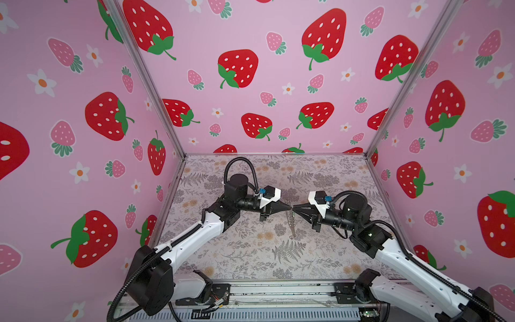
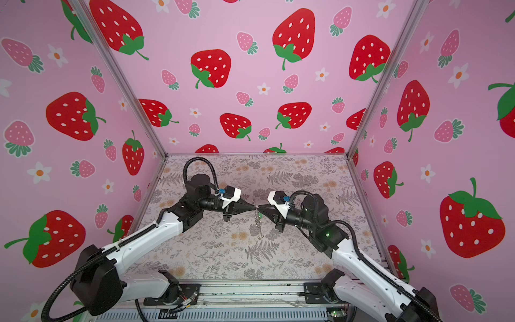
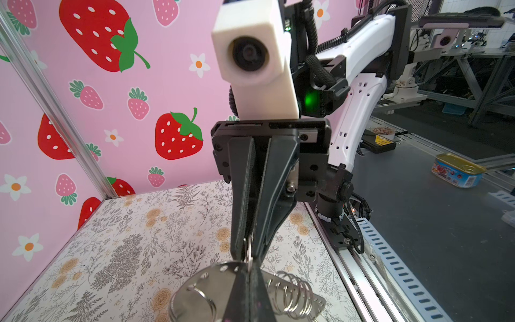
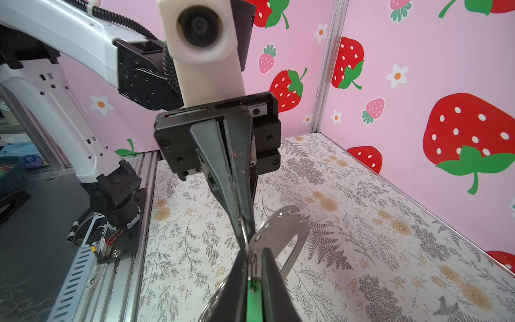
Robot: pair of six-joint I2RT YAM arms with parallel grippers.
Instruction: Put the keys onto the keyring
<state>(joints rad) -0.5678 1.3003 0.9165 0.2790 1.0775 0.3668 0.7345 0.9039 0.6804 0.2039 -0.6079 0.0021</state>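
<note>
The keyring [image 3: 200, 295] is a flat, curved silvery plate with a row of metal rings [image 3: 292, 295] along its edge. It hangs above the floral table in both top views [image 1: 291, 223] [image 2: 258, 223]. My left gripper [image 3: 249, 271] is shut on its upper edge. My right gripper [image 4: 255, 259] meets it tip to tip [image 1: 294, 207], shut on the keys [image 4: 253, 304], a bright green tag with a small ring at its end. That small ring touches the plate [image 4: 281, 231] by the left fingertips. A bit of green shows in a top view [image 2: 260, 215].
Pink strawberry walls [image 1: 278, 83] close the floral table [image 1: 250, 251] on three sides. A metal rail [image 1: 278, 292] with both arm bases runs along the front. Outside the booth a tin can [image 3: 457, 170] lies on a dark surface.
</note>
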